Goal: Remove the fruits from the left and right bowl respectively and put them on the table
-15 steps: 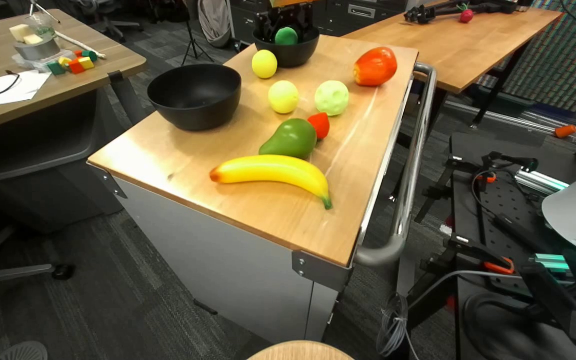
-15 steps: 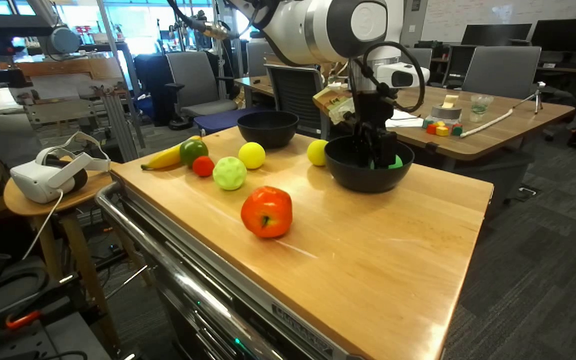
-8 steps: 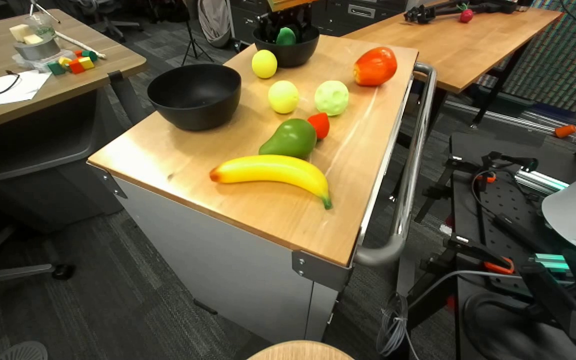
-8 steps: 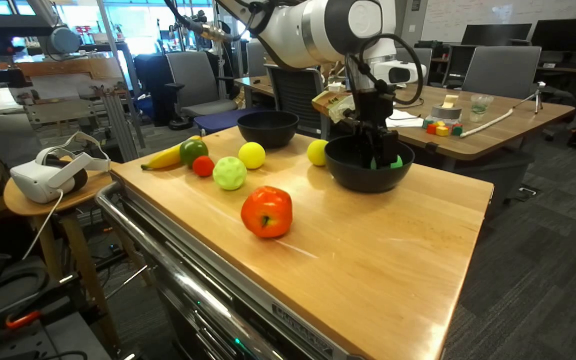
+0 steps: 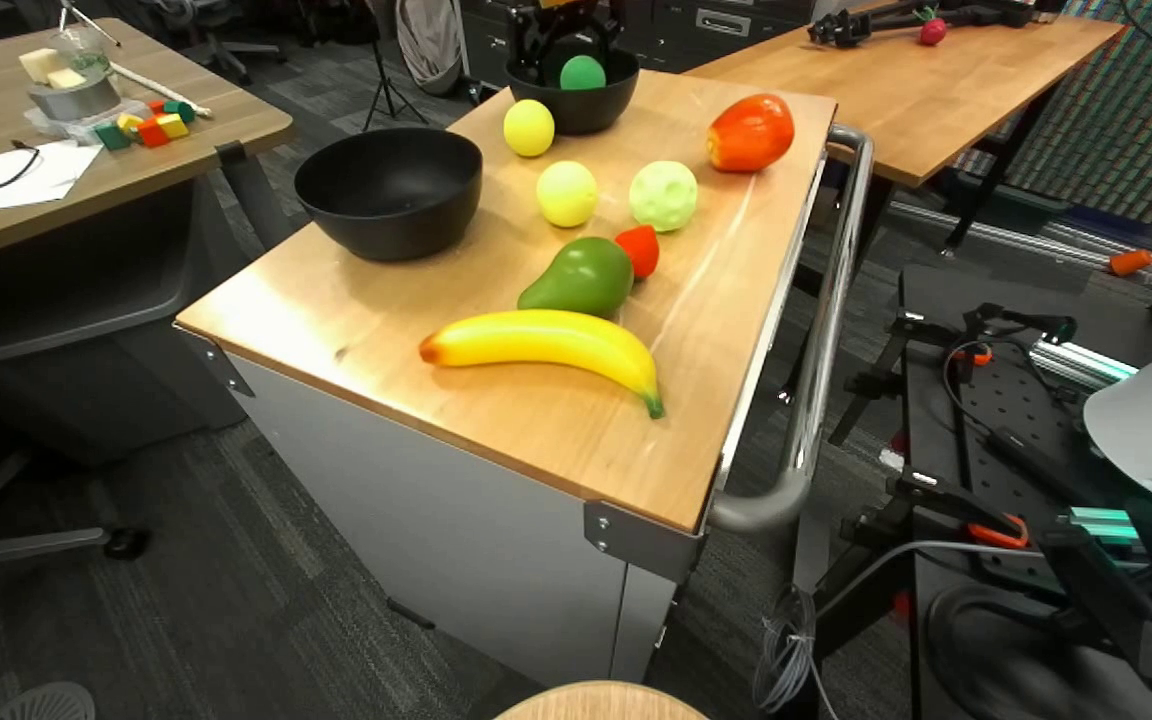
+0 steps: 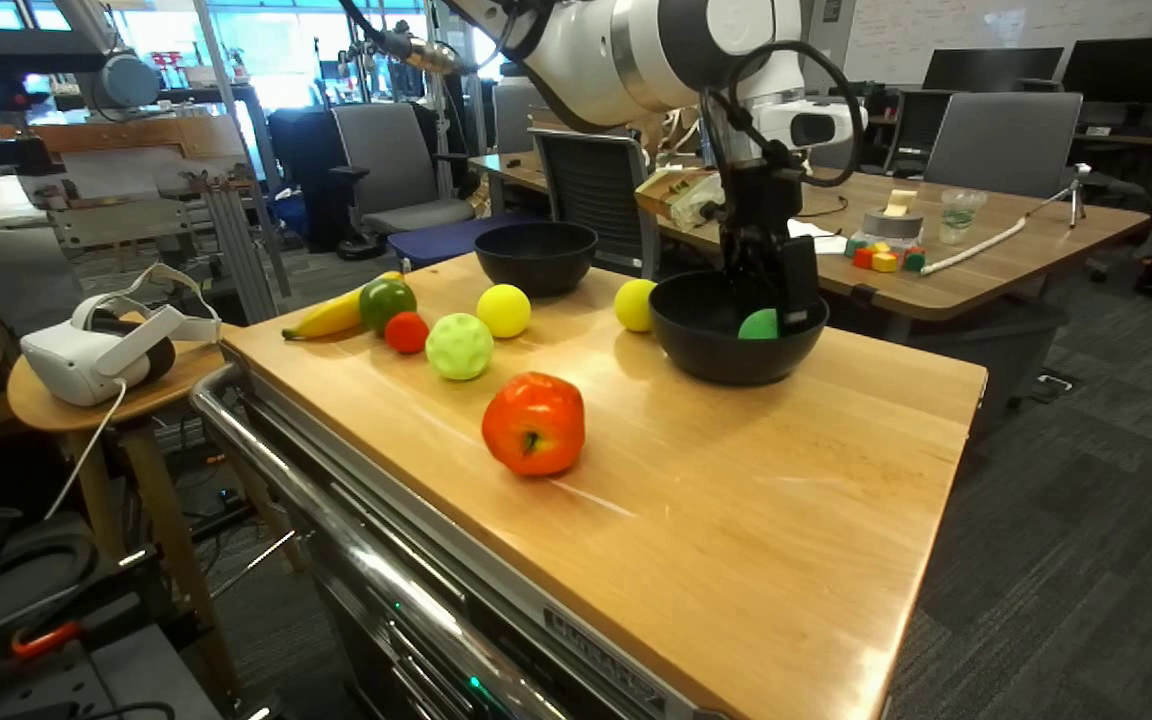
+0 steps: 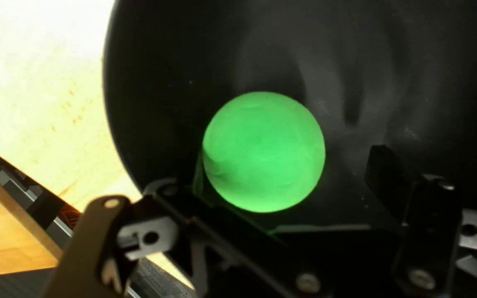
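Wrist view: jaws apart, the end effector point(image 7: 289, 165) sits inside a black bowl point(image 7: 155, 82), where the green ball point(image 7: 263, 153) lies ungripped, nearer one jaw than the other; contact I cannot tell. That bowl stands by the edge of the table point(image 6: 786, 520) opposite the rail point(image 5: 829, 300). Taking the ball out seems the step in hand; next calls for centring, closing, and lifting it out.

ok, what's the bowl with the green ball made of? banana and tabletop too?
Bowl: plastic or coated metal, satin black; soft, blurred reflections inside.
Banana: probably moulded plastic, smooth; even yellow, soft highlights.
Tabletop: wood or veneer, possibly varnished; faint grain, bright glare.
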`<state>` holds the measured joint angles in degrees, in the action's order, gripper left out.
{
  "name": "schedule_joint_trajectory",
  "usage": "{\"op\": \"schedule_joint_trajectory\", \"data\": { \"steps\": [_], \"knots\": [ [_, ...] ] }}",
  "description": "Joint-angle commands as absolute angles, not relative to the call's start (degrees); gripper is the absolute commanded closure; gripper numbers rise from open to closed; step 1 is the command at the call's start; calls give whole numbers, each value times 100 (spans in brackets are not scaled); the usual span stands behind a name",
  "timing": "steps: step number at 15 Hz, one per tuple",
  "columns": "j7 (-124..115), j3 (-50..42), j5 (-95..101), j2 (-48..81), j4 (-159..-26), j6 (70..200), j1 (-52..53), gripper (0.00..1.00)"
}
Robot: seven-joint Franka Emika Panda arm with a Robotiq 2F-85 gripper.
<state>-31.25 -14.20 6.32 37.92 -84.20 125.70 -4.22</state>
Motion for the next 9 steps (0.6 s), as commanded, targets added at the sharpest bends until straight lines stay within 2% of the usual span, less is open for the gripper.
{"op": "schedule_joint_trajectory", "data": {
  "steps": [1, 6, 9],
  "knots": [
    [-3297, -1555, 780, 3920, -8182, 12595, -337, 26],
    [-3123, -1442, 630, 3859, -8214, 12267, -413, 64],
    [-3047, -1448, 688, 3598, -8420, 12265, -380, 69]
  ]
}}
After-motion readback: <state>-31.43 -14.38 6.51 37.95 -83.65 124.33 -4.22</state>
